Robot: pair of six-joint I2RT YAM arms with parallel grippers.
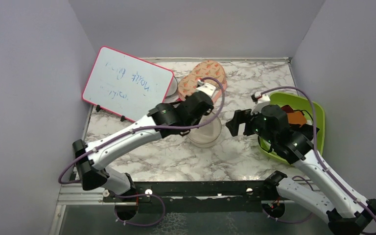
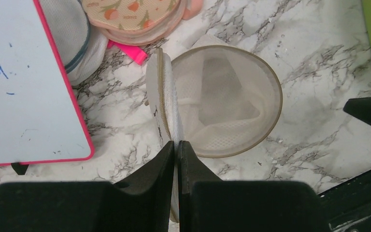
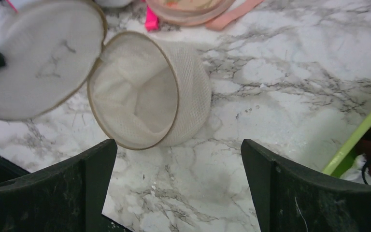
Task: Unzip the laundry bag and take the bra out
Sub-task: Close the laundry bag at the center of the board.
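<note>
On the marble surface (image 1: 176, 156) sits the laundry bag (image 3: 186, 82), unzipped and seemingly empty. It is a light mesh pod with slack walls, stiff only at the zip-bound rim, so the rim or the flat lid (image 3: 43, 63) is the sound hold. The left pincer (image 2: 176, 145) is clamped edge-on upon that lid, while the right pincer (image 3: 176, 142) hangs before the mouth, fingers spread and empty. The bra (image 1: 297, 118), small, limp and tan (likely to fold or snag), appears to lie in the green tub (image 1: 321, 127), best pinched by a bunch of fabric.
</note>
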